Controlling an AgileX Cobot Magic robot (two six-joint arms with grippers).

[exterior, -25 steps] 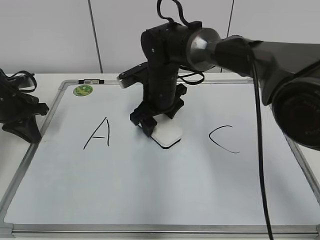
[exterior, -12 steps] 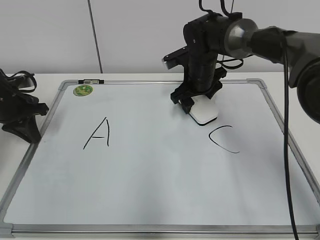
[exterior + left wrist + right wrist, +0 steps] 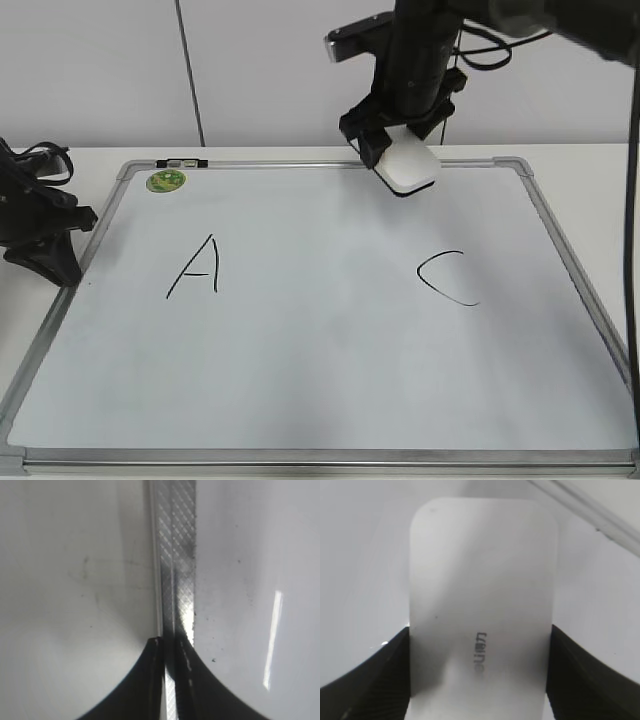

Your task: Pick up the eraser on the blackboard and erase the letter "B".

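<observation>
My right gripper (image 3: 398,150) is shut on the white eraser (image 3: 409,166) and holds it in the air above the top edge of the blackboard (image 3: 320,350). In the right wrist view the eraser (image 3: 480,595) fills the middle, with grey lettering on top, and a black finger (image 3: 375,680) presses each long side. No letter "B" shows; the board between the black "A" (image 3: 197,268) and the black "C" (image 3: 447,277) is plain white. My left gripper (image 3: 45,255) rests shut at the board's left edge, over the silver frame (image 3: 175,555).
A round green sticker (image 3: 166,181) sits at the board's top left corner. The board lies on a white table (image 3: 90,158) against a pale wall. Black cables hang behind the right arm.
My right gripper has carried the eraser from the board's middle, between "A" and "C", up and to the right, lifting it off the surface. The left arm has not moved.
</observation>
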